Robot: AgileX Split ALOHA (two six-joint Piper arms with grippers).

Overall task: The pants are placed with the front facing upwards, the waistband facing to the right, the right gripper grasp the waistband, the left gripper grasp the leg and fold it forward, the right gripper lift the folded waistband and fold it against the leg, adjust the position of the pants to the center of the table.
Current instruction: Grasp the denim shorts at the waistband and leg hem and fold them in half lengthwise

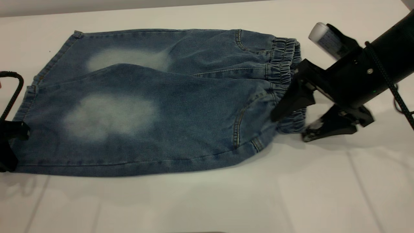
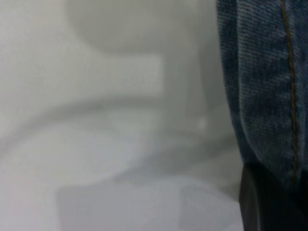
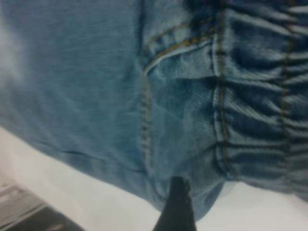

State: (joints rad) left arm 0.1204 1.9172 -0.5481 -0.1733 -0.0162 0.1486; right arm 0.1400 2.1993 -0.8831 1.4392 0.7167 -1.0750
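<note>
The blue denim pants (image 1: 181,106) lie flat on the white table (image 1: 207,200), with the gathered waistband (image 1: 284,64) to the right. The leg (image 1: 106,116) with the large rounded pale patch is the nearer one and partly overlaps the far leg. My right gripper (image 1: 288,128) is open at the waistband's near corner: one finger lies over the denim, the other rests low on the table beside it. One of its fingertips (image 3: 177,204) shows against the waistband (image 3: 255,120) in the right wrist view. My left gripper (image 1: 8,142) sits at the near leg's hem (image 2: 269,86), mostly out of view.
A black cable loop (image 1: 13,87) lies at the left edge beside the leg hems. The right arm's body and cable (image 1: 385,71) stand over the table's right side. The table's far edge (image 1: 97,9) runs just behind the pants. Bare white tabletop stretches in front.
</note>
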